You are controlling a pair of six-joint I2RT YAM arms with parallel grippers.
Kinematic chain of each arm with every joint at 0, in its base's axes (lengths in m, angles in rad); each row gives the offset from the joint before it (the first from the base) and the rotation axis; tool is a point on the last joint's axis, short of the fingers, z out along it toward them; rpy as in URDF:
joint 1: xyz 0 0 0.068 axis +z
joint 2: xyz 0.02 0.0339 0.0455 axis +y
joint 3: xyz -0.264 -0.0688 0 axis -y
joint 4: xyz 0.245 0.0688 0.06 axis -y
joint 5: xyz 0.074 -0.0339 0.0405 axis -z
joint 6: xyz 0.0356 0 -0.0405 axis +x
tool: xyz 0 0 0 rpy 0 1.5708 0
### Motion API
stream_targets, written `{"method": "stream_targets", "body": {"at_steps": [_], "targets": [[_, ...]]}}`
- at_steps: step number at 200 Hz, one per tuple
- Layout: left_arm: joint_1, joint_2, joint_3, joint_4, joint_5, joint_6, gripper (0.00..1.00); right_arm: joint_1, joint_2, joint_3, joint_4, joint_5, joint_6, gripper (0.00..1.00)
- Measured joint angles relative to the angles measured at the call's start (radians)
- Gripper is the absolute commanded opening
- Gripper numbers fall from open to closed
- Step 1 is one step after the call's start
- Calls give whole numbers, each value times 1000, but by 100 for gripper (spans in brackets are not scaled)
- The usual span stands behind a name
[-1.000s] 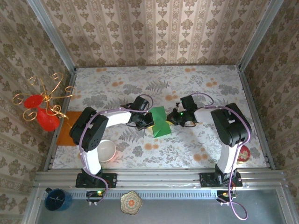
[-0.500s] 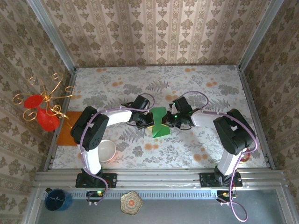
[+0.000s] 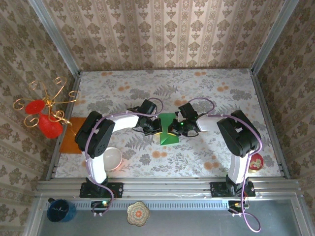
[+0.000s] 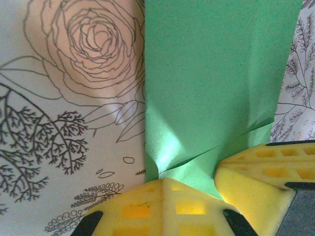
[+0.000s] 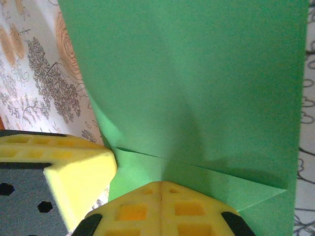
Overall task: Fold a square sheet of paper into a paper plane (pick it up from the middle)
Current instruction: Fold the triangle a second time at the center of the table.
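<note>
Two closed pincers meet at the square sheet of paper, which lies partly folded on the table at the centre of the top view. The left pincer seems to nip a puckered bit of green at the bottom of its wrist view; the right pincer's tips rest on the folded flap. I judge it thin, light and limp, quick to crease or tear; hold near the middle fold, not a loose corner.
</note>
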Motion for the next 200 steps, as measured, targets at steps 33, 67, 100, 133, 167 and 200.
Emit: {"method": "stream_targets", "body": {"at_steps": [33, 67, 100, 133, 167, 200], "targets": [[-26, -41, 3, -23, -41, 1, 0, 0, 2, -3, 5, 1, 34, 0], [-94, -133, -31, 10, -80, -37, 2, -1, 2, -4, 6, 1, 48, 0], [-140, -159, -95, 52, -87, -101, 2, -1, 2, -4, 6, 1, 57, 0], [-151, -158, -122, 57, -84, -140, 2, -2, 3, -4, 6, 1, 60, 0], [-154, -151, -121, 65, -69, -141, 2, -3, 3, -4, 7, 0, 61, 0], [-155, -114, -92, 56, -63, -136, 2, -8, 4, -4, 8, -6, 64, 0]]}}
